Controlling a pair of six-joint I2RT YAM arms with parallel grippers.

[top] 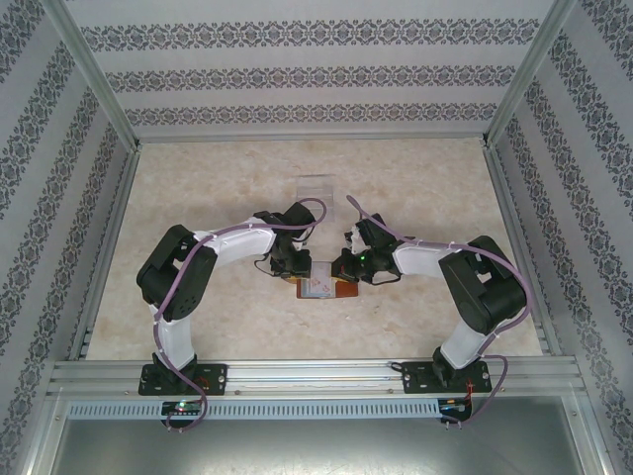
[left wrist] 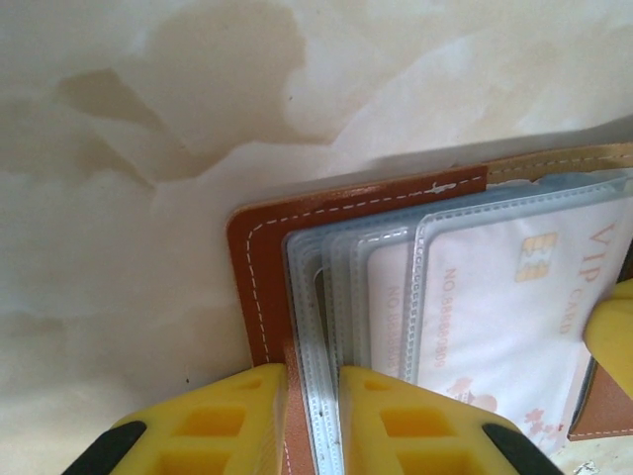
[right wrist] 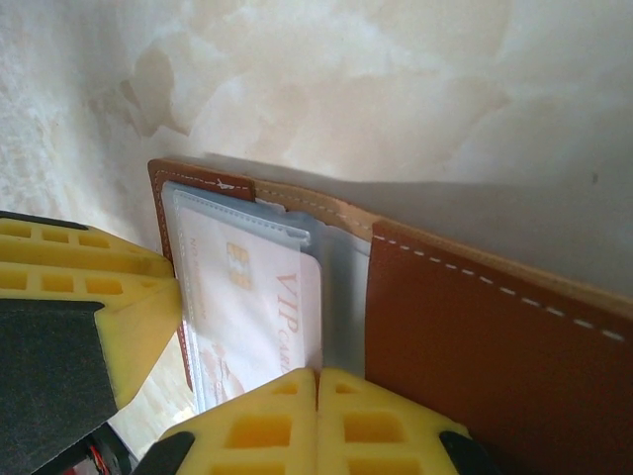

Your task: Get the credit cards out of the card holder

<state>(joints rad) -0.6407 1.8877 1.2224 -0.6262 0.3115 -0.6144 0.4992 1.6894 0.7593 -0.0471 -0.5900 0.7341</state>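
- Near edge: ribbed aluminium rail carrying both arm bases. The white-and-black arms bend inward and meet over the middle of the table.
- Table: matt beige surface with a cloudy marble pattern.
- Left gripper: blocky yellow plastic fingers with moulded square recesses, part open over one edge of the card holder. Leather and the sleeve edges sit between the jaws.
- Right gripper: same yellow fingers, pressed together with no gap, their seam touching the rim of the front sleeve on the opposite side. I cannot tell whether card or sleeve is nipped between them.
- Reddish-brown leather folding card holder: smooth grain, white stitching, rounded corner, tan inner edge. It lies open, flat on the table between the two grippers.
- Clear plastic sleeves: glossy, grey-blue in tint, with welded ribbed borders, fanned in layers inside the holder.
- Credit cards: thin whitish rectangles, still in the sleeves. The front one has a gold chip, pink "VIP CARD" lettering and pink marks; a second shows just behind it.
- Beyond the holder: small clear rectangular tray, apart from it.
- Far side: walls with bands of dark floral pattern.
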